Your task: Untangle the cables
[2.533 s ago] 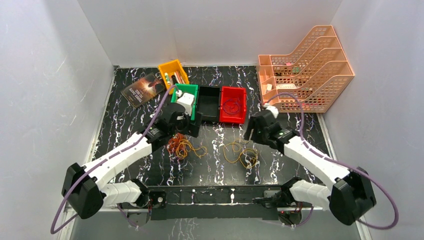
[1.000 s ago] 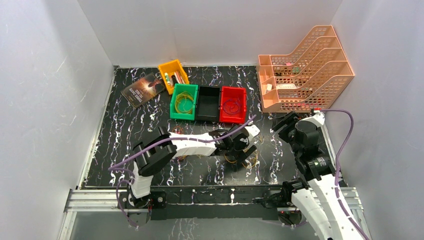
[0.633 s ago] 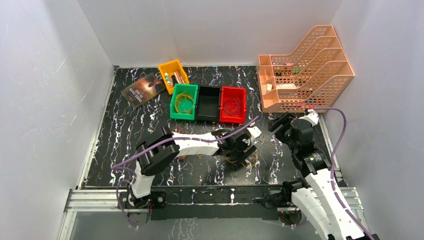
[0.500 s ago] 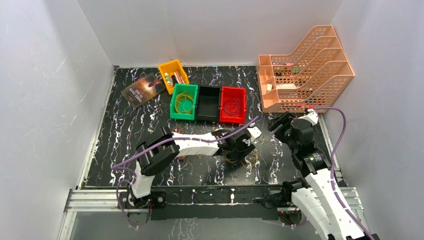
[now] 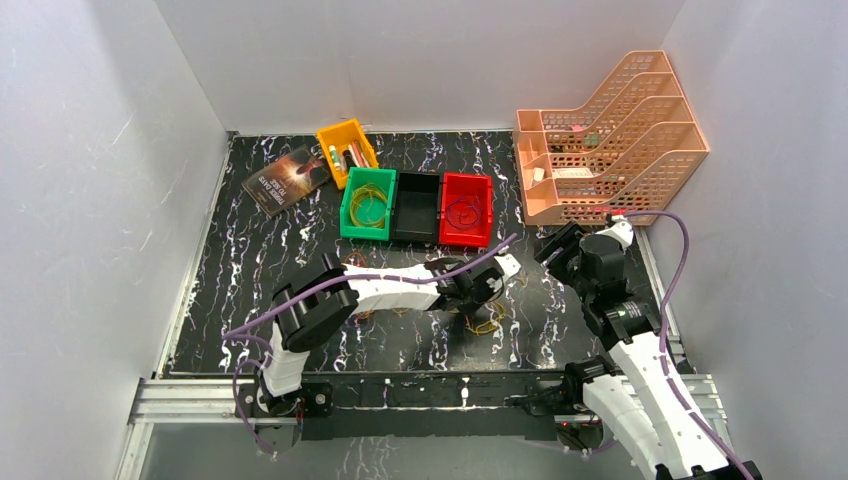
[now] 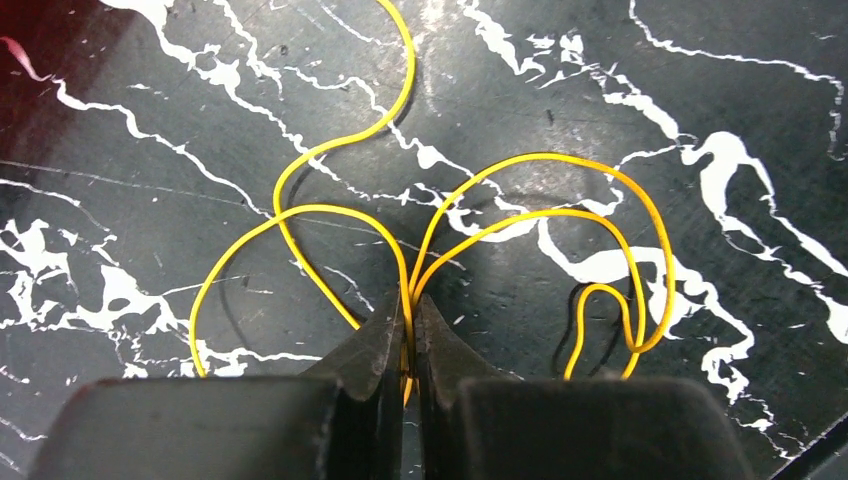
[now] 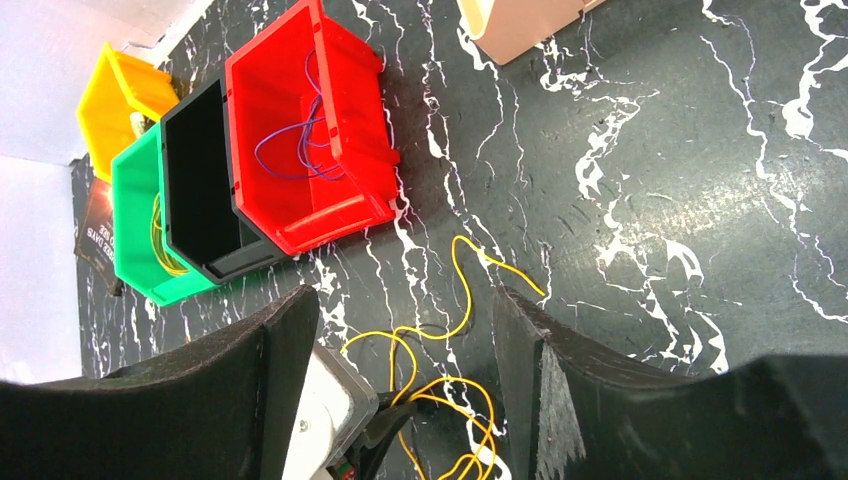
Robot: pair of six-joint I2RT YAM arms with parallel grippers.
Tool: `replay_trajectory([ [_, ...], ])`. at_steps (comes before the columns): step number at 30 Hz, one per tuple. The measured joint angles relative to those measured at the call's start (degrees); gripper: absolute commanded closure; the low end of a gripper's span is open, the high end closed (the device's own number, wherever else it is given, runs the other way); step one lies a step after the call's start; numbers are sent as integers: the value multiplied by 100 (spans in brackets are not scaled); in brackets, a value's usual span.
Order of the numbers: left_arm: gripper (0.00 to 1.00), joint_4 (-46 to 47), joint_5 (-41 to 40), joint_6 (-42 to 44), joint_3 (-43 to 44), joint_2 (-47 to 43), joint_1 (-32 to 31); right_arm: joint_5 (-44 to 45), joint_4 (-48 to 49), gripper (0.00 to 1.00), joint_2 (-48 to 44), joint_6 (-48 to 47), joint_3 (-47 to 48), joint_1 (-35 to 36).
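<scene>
My left gripper (image 6: 408, 330) pinches tangled yellow cables (image 6: 410, 285), right gripper (image 7: 405, 310) gaping; green bin (image 5: 346, 222) and red bin (image 5: 467, 241) already hold loops.

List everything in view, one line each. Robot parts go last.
table: one, black with white veining, under everything
cables: two loose bunches of thin loops, one yellow, one orange-red and yellow, on the table in front of the bins
green bin: one, left of the row of three, yellow loops inside
black bin: one, middle of the row
red bin: one, right of the row, thin purple loop inside
yellow bin: one, behind the green bin, small items inside
book: one, dark cover, far left
file rack: one, peach, far right corner
left gripper: shut on the yellow bunch
right gripper: open, holding nothing
</scene>
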Motion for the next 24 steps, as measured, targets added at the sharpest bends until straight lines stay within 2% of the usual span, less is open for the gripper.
replay_trajectory([
  [7, 100, -315, -372, 192, 24, -136, 0, -63, 37, 28, 2, 2, 0, 0],
  [16, 100, -597, -669, 350, 155, -1126, 70, -133, 199, 28, 151, 2, 0, 0],
  [24, 100, -920, -702, 570, 422, -1657, 356, -179, 302, 28, 181, 2, 0, 0],
])
